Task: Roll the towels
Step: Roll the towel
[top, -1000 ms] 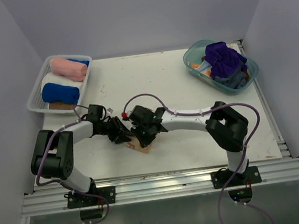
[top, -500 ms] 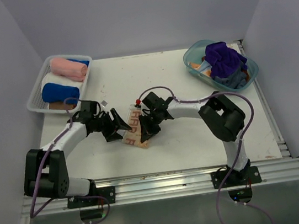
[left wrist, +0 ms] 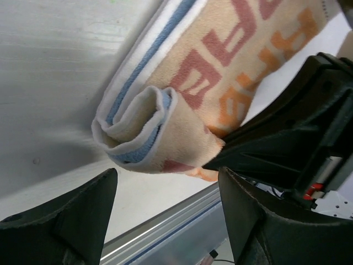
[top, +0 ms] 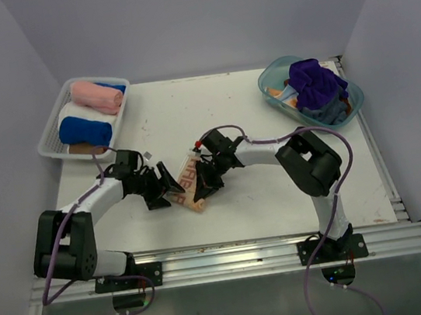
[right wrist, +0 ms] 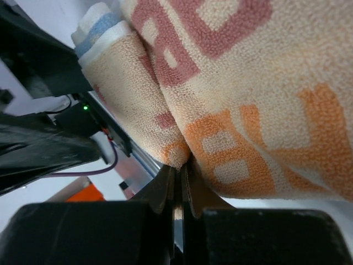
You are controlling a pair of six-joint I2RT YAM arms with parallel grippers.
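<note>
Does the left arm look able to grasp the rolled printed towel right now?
Probably yes. The left gripper is open and faces the rolled end of the towel with nothing between them. The right gripper, shut, sits against the other side and does not block that end.

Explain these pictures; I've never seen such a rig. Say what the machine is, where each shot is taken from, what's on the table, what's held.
The machine is two robot arms, a left arm and a right arm, bolted at the near edge of a table. Each ends in a two-finger claw. The wide picture looks down from above and behind them. The two close-ups come from cameras on the wrists, so each shows its own fingers. Between the claws is a rolled printed towel. The left claw is open, with the roll's end just ahead of it, untouched. The right claw is shut, its tips against the towel; whether it pinches cloth is unclear. Far left, a basket holds pink, white and blue rolls. Far right, a tub holds a loose heap with a purple cloth on top.
</note>
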